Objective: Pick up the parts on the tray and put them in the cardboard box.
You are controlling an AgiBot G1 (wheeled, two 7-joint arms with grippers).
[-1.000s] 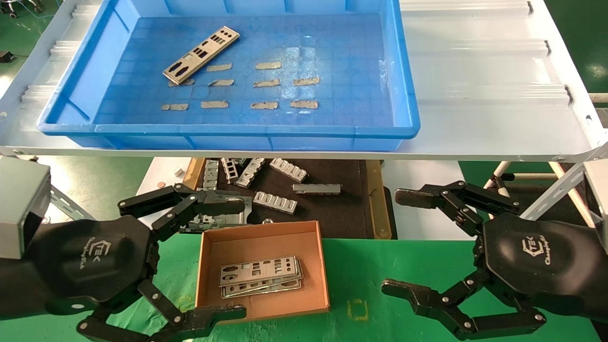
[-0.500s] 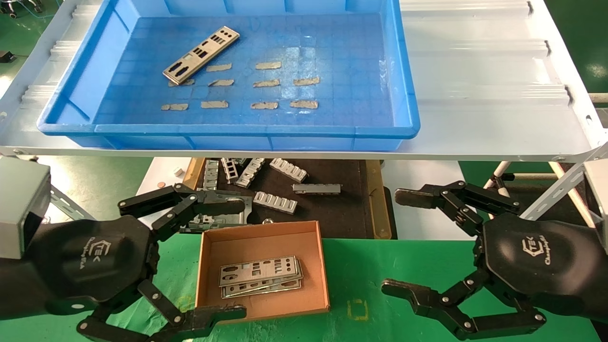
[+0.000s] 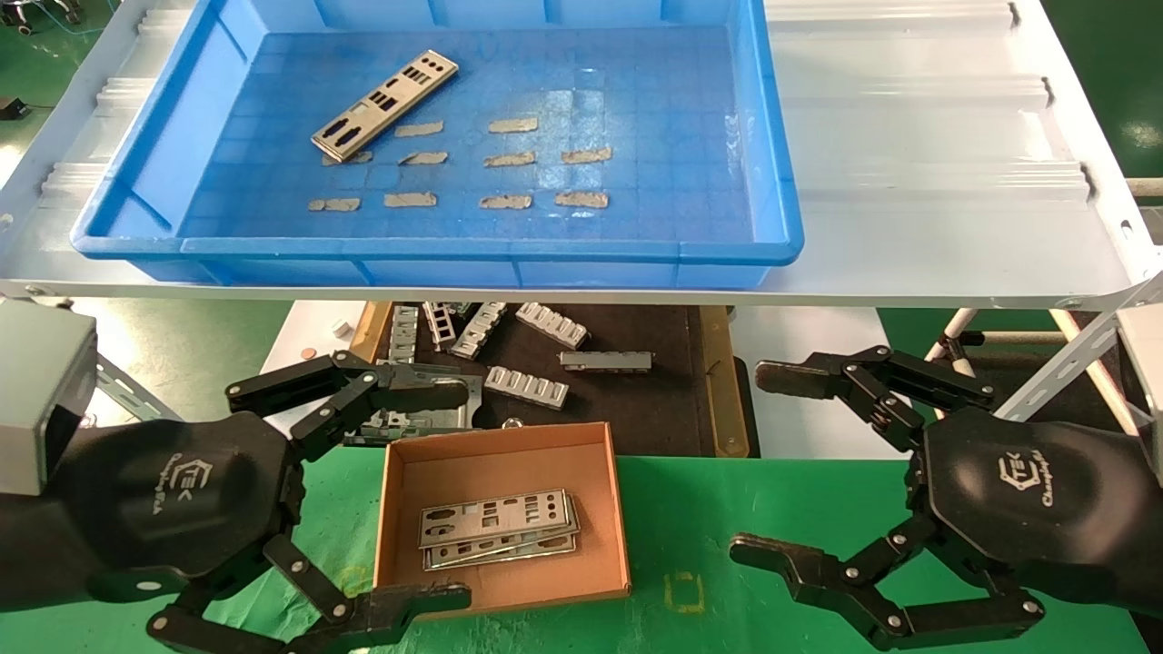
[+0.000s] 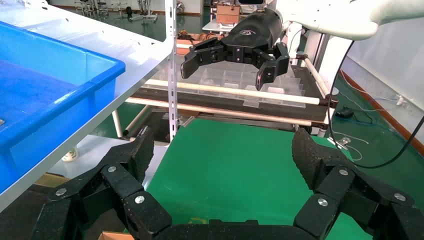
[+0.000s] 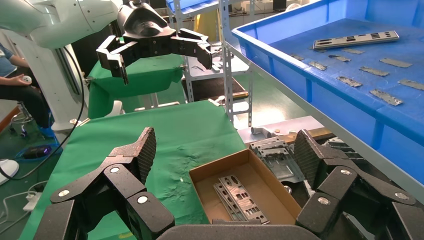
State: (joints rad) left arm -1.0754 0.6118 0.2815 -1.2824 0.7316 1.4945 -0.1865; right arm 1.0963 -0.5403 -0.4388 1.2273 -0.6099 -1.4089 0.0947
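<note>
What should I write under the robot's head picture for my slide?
One part waits in the blue tray, more parts fill the cardboard box.

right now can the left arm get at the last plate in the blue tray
Probably yes. The left gripper hangs open and empty beside the cardboard box, below the shelf. The plate lies flat and alone in the tray, nothing over it; the arm must first rise past the shelf edge.
</note>
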